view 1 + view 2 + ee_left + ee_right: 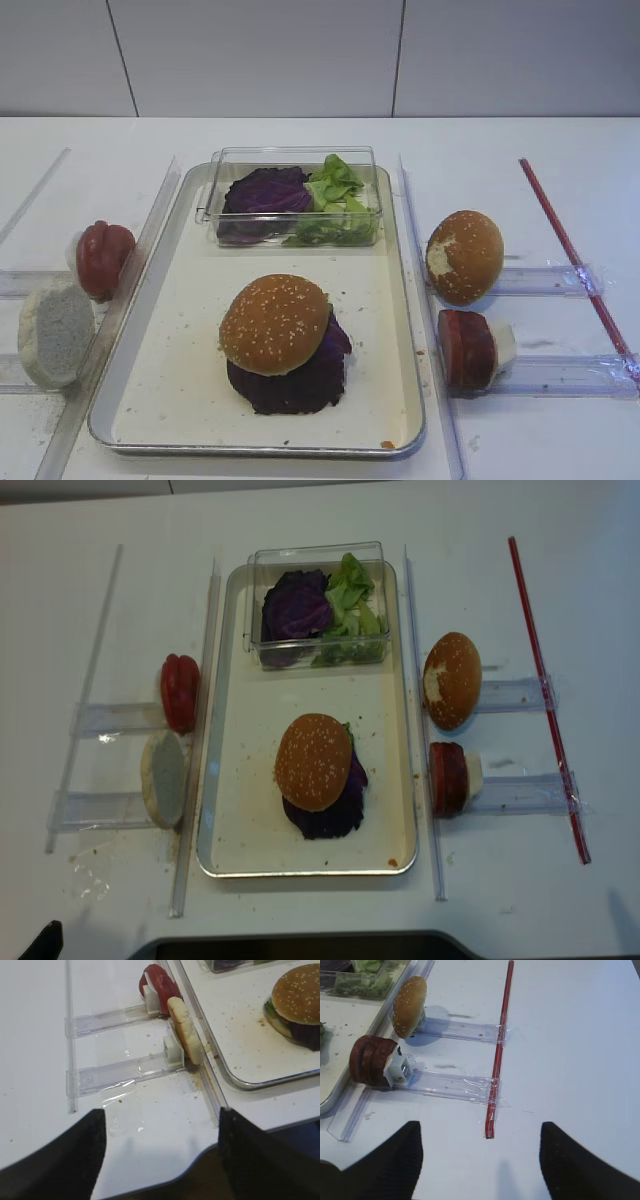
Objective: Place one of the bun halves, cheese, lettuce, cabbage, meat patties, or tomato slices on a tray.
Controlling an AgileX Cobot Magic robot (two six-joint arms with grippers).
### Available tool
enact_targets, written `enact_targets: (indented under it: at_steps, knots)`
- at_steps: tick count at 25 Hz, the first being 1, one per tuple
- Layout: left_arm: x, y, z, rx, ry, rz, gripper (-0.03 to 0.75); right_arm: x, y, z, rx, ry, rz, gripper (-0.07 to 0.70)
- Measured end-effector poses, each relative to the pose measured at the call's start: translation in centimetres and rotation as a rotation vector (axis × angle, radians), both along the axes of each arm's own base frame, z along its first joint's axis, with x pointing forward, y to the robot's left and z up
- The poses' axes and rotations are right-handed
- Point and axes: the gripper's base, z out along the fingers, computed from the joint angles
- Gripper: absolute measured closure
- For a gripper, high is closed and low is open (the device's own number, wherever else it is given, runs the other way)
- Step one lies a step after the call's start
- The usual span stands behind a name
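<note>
Golden-brown sesame-speckled bun top (275,323) capping purple-leaf stack at six o'clock of silver rimmed tray (395,330), presumably finished; right hand (480,1160) and left hand (160,1152) wide, empty, retracted off-tray.

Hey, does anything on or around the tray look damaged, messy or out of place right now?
Yes. The brown bun right of the tray has a white torn patch on its crust. On the tray, the sesame bun top sits shifted left on the stack. Crumbs speckle the tray surface.
</note>
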Motion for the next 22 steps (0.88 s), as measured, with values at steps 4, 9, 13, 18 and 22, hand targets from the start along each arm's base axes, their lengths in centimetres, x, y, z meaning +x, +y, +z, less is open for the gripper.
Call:
enact_targets:
  at_steps: [4,9,13,18,22]
  knots:
    - [0.0,0.0,0.0,0.0,0.0,0.0,0.276,0.0,0.0,0.0,0.0,0.0,0.0,0.12]
    - [0.0,0.0,0.0,0.0,0.0,0.0,0.276,0.01,0.0,0.01,0.0,-0.002,0.0,0.12]
    - [0.0,-0.04,0.0,-0.004,0.0,-0.003,0.276,0.01,0.0,0.01,0.0,-0.002,0.0,0.12]
    - [0.0,-0.04,0.0,-0.004,0.0,-0.003,0.276,0.01,0.0,0.01,0.0,-0.002,0.0,0.12]
    - [0.0,-0.04,0.0,-0.004,0.0,-0.003,0.276,0.01,0.0,0.01,0.0,-0.002,0.0,0.12]
